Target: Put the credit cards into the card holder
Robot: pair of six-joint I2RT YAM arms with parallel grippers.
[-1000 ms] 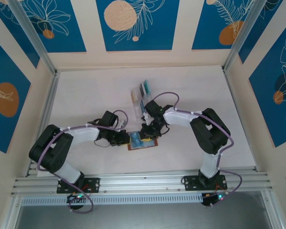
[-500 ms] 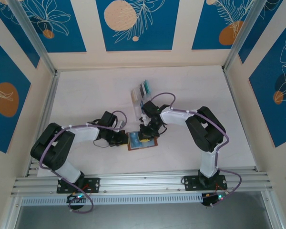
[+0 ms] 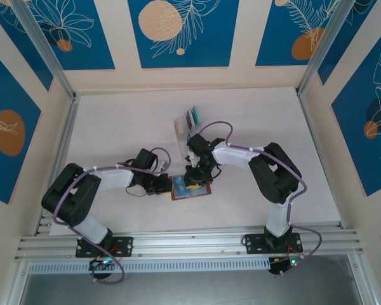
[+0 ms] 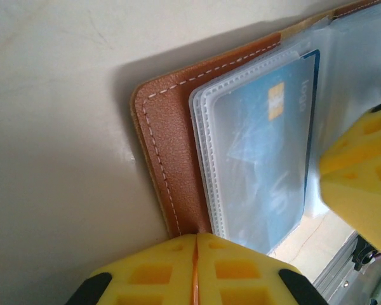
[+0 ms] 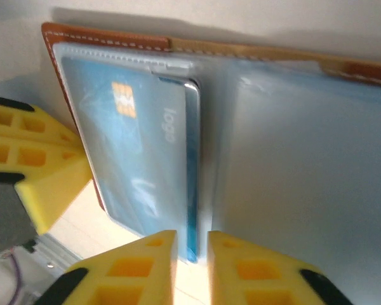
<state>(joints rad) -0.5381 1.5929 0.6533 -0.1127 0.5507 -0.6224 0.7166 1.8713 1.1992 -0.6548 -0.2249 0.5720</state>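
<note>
Your left jaws are clenched: in the left wrist view their yellow fingers meet with no gap, right at the stitched edge of the card holder. You cannot tell from here whether any leather is pinched between them.

Your right jaws stand slightly parted. In the right wrist view their fingers straddle the long edge of the blue card, with a gap wider than the card is thick, so they are released and not squeezing it.

The blue card, with a gold chip, lies in the clear sleeves on the left-hand page of the open holder. Seen from the left wrist, it shows through the frosted plastic. How deep it sits in the pocket cannot be made out.

From above, the holder lies open and flat on the pale worktop, between your two arms, with the left jaws at its left end and the right jaws over its middle.

Farther back, near the right arm's wrist, a clear rack holds more cards on edge.
</note>
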